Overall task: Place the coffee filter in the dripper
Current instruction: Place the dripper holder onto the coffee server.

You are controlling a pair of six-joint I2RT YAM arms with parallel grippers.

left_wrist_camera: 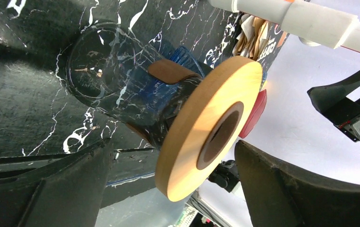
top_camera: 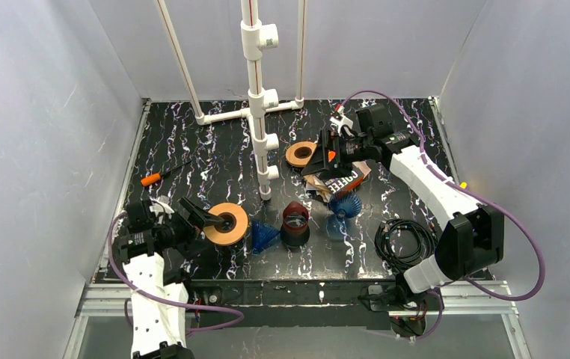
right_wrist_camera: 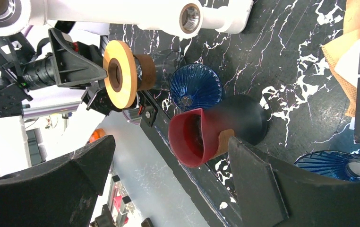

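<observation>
1. White panels wall in a black marbled table [top_camera: 192,142], and a white pipe stand [top_camera: 256,82] rises from its middle.
2. The coffee filter pack [top_camera: 339,182] lies right of centre, with brown paper filters [right_wrist_camera: 341,56] showing at its mouth. No filter is out of it yet.
3. The right gripper [top_camera: 325,155] hovers high above that pack, jaws apart and empty. It is probably placed there to pinch out 1 filter.
4. The left gripper [left_wrist_camera: 173,143] has its jaws wide apart on either side of the wood-ringed glass dripper [left_wrist_camera: 206,137]. A gap shows on each side, so it grips nothing.
5. That dripper stands upright near the front-left edge, ring on top. It likely needs steadying before a filter goes in.
6. A blue dripper [top_camera: 265,236] and a red-and-black dripper [top_camera: 295,223] stand beside it. I cannot tell which dripper is meant.
</observation>
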